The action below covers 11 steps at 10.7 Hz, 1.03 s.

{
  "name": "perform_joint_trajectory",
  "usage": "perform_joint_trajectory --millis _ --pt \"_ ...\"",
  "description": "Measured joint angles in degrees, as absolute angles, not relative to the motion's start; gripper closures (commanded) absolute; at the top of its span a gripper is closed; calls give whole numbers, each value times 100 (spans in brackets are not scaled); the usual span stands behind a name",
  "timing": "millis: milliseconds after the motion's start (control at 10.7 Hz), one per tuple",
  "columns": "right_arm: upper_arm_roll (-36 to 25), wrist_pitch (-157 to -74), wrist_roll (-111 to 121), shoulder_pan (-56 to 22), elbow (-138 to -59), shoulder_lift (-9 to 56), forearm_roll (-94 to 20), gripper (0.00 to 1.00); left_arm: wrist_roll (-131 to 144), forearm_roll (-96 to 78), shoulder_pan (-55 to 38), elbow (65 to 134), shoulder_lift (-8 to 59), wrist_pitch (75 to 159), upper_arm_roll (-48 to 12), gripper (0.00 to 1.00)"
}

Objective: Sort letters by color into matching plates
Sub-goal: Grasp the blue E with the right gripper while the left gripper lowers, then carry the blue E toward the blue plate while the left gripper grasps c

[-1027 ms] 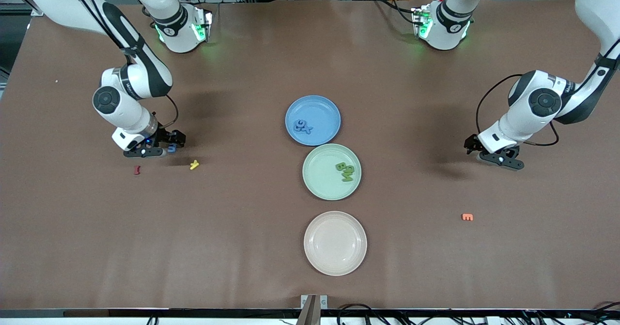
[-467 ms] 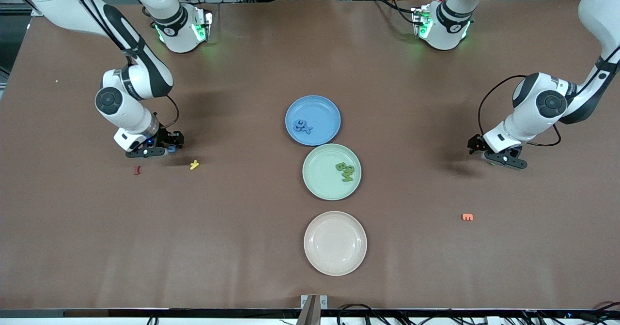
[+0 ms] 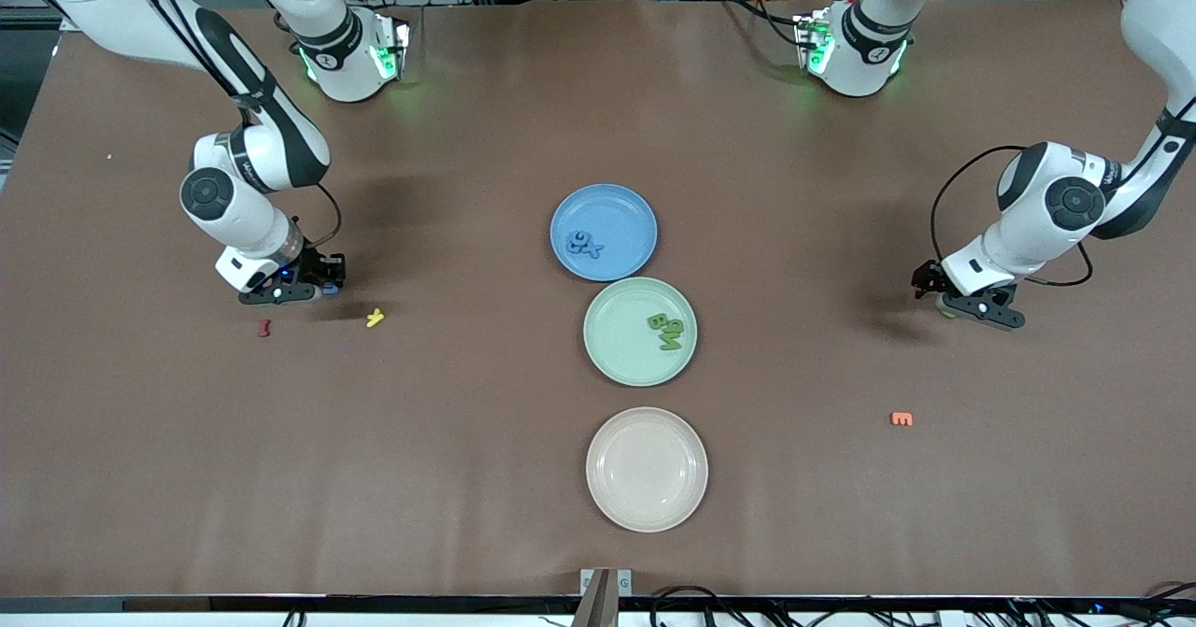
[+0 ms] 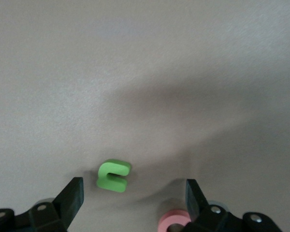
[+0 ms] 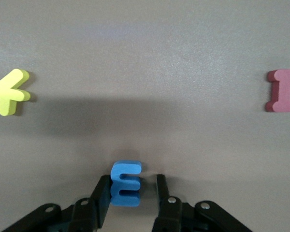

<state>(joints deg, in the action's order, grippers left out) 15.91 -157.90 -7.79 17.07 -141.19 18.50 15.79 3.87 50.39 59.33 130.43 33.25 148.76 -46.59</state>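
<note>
Three plates are lined up through the middle of the worktop, as seen in the front view. The blue plate is at twelve o'clock, the pale green plate is in the centre, and the cream plate is at six o'clock. A small heap of blue letters is seen in the blue plate, and a few green letters lie in the green plate. The blue and green plates nearly touch.

The right gripper is held low at the worktop toward the right arm's end, at about nine o'clock of the blue plate. In the right wrist view the right gripper is seen with its fingers narrowly apart about a blue letter E. One finger is pressed to the letter and a thin gap is seen at the other, so the letter is not clamped. A yellow letter lies at about four o'clock of this gripper, and a dark red letter at about eight o'clock.

The left gripper is held low toward the left arm's end, its fingers spread wide. In the left wrist view a green letter C is seen flat on the worktop between the fingers, touching neither. A pink letter is partly hidden by one finger. An orange letter lies well apart, at about seven o'clock of this gripper.
</note>
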Motion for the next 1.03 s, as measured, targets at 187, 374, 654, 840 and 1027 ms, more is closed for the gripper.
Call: perform_joint_trajectory --millis 187,374,654,840,1027 --pt "1596 -15795 -779 1706 -14117 1851 1581 56 239 5038 5946 12992 3424 14897 -4573 7" --pt "1599 -15846 -779 1702 -14097 1872 1580 56 222 5039 5948 12966 3477 14906 -4561 7" --pt "1600 -15881 -780 1701 -14045 1919 1580 60 222 5039 5948 12958 3479 14906 -4559 8" --pt "1601 -15883 -780 1701 -14038 1923 1580 72 217 5039 5948 12950 3479 14906 -4549 9" --pt "1606 -15894 -780 1701 -14011 1929 1581 80 213 5039 5948 12940 3480 14906 -4548 9"
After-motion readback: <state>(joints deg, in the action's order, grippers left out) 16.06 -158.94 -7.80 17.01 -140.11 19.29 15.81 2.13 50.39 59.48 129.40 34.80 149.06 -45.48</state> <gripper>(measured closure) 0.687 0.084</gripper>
